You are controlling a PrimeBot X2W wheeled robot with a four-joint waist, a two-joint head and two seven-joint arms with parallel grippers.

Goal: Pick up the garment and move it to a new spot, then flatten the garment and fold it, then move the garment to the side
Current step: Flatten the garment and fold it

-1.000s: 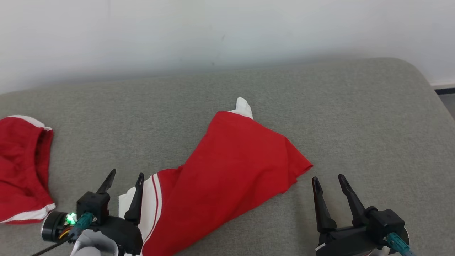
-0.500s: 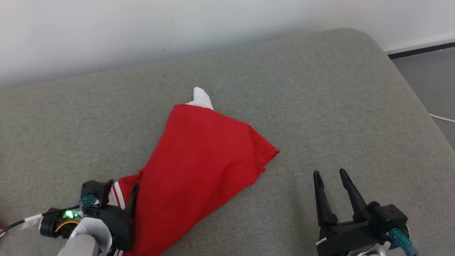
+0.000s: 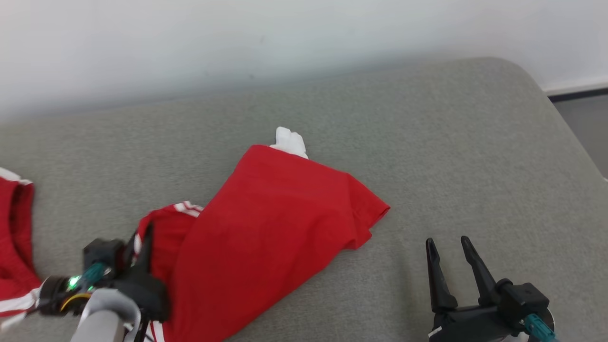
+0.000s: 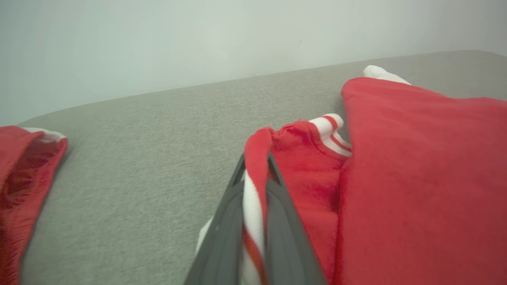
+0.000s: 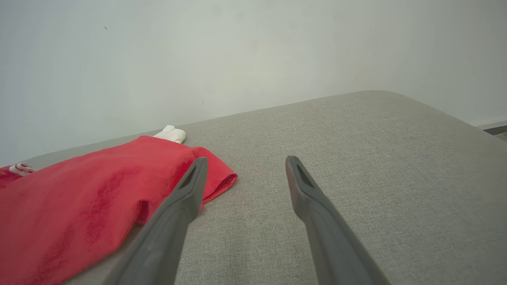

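The red garment (image 3: 275,223) with white trim lies crumpled in the middle of the grey cushion (image 3: 427,142). It also shows in the left wrist view (image 4: 416,178) and the right wrist view (image 5: 79,206). My left gripper (image 3: 140,237) is at its near left corner, shut on the white-and-red striped edge (image 4: 253,198), which runs up between the two fingers (image 4: 256,158). My right gripper (image 3: 447,240) stands open to the right of the garment, above bare cushion, with nothing between its fingers (image 5: 246,159).
A second red piece of clothing with white trim (image 3: 14,237) lies at the far left of the cushion (image 4: 23,178). A pale wall runs along the back. The cushion's rounded right end drops to the floor (image 3: 584,114).
My left gripper has shut on the garment's striped edge. The head camera has swung about, so the picture shifted. The right gripper stays open.
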